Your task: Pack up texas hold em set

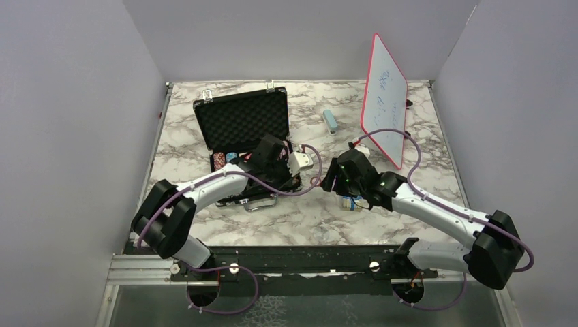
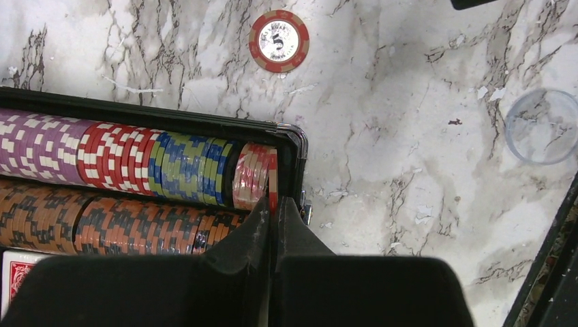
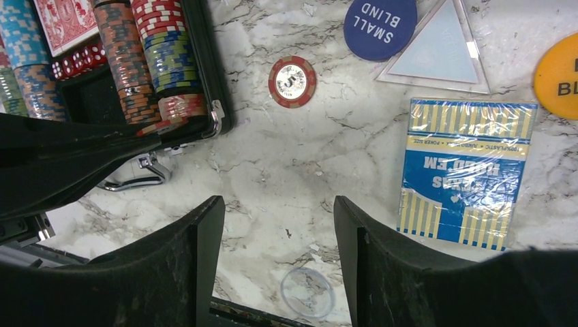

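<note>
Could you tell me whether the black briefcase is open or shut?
Open: the briefcase has its lid raised, and chip rows lie exposed inside.

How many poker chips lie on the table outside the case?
1: a red chip on the table, beside the case corner; others may be hidden.

Bits you can't make out
Orange button (image 3: pixel 559 65) chopped at the edge, whiteboard (image 1: pixel 385 95) scribbles too tiny to read, left arm (image 1: pixel 218 184) covering most of the briefcase (image 1: pixel 242 119) tray.
</note>
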